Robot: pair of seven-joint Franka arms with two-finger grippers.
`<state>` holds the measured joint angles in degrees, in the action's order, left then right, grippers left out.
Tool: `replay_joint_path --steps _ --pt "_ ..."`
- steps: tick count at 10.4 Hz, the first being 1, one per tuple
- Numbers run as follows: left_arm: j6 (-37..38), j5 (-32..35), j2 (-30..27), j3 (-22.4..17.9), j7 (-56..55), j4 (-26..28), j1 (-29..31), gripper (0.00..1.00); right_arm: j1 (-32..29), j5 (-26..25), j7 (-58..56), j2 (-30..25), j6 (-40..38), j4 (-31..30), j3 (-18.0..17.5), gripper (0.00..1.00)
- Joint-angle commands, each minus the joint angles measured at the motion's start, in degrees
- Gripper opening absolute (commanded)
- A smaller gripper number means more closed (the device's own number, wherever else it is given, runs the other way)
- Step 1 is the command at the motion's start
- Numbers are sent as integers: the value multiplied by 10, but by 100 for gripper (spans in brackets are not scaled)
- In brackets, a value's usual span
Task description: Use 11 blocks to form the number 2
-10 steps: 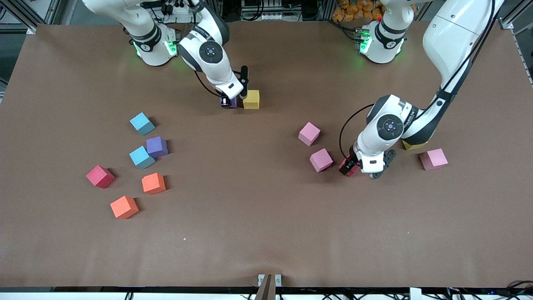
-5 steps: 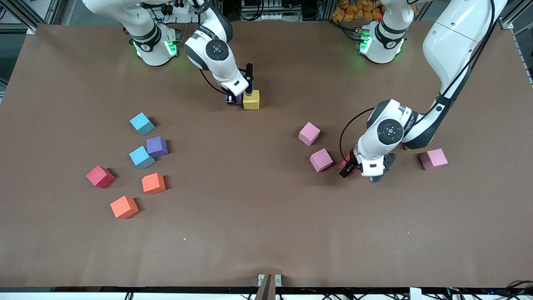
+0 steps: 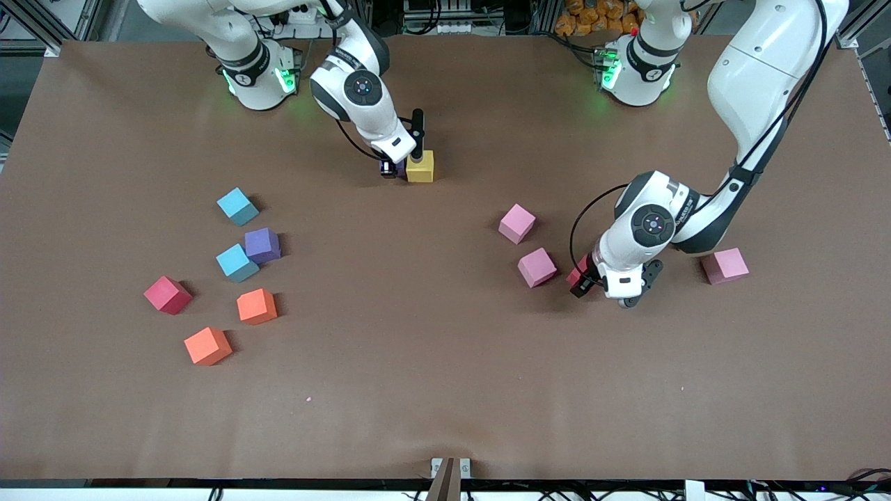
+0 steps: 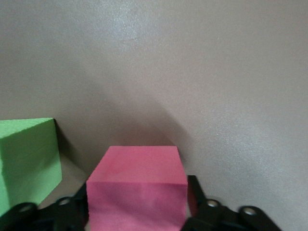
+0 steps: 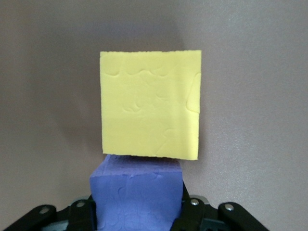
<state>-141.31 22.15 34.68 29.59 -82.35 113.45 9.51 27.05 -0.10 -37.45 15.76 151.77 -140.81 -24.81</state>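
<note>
My right gripper (image 3: 393, 167) is shut on a purple block (image 5: 137, 197), low at the table and pressed against the side of a yellow block (image 3: 420, 166) near the robots' bases. In the right wrist view the yellow block (image 5: 150, 103) lies just past the purple one. My left gripper (image 3: 581, 278) is down at the table with its fingers open around a red block (image 4: 137, 192) and closing; a green block (image 4: 26, 163) sits close beside it. No number 2 shape shows on the table.
Three pink blocks (image 3: 516, 223) (image 3: 537, 267) (image 3: 724, 266) lie around the left gripper. Toward the right arm's end lie two light blue blocks (image 3: 237, 206) (image 3: 237, 262), a purple one (image 3: 262, 245), a red one (image 3: 167, 295) and two orange ones (image 3: 257, 306) (image 3: 207, 346).
The right gripper slid the purple block up against the yellow block. The left gripper's fingers closed in on the red block, and that arm shifted slightly.
</note>
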Motion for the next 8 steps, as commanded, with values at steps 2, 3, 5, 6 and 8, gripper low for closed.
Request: replay_joint_path --steps 2,3,5,6,8 --pt "9 17 -7 3 -18 -3 2 46 -5 -12 13 1 12 -2 -2 27" --pt "39 11 -19 5 -18 -5 4 46 -6 -12 13 1 12 -3 -1 27" --pt "83 2 -49 9 -49 -4 6 46 -6 -11 16 2 12 -1 0 27" --pt "89 2 -58 10 -80 -3 3 46 -6 -11 30 2 12 -1 0 27" --pt "103 2 -67 32 -124 -3 9 46 -5 -12 34 2 12 -1 0 27"
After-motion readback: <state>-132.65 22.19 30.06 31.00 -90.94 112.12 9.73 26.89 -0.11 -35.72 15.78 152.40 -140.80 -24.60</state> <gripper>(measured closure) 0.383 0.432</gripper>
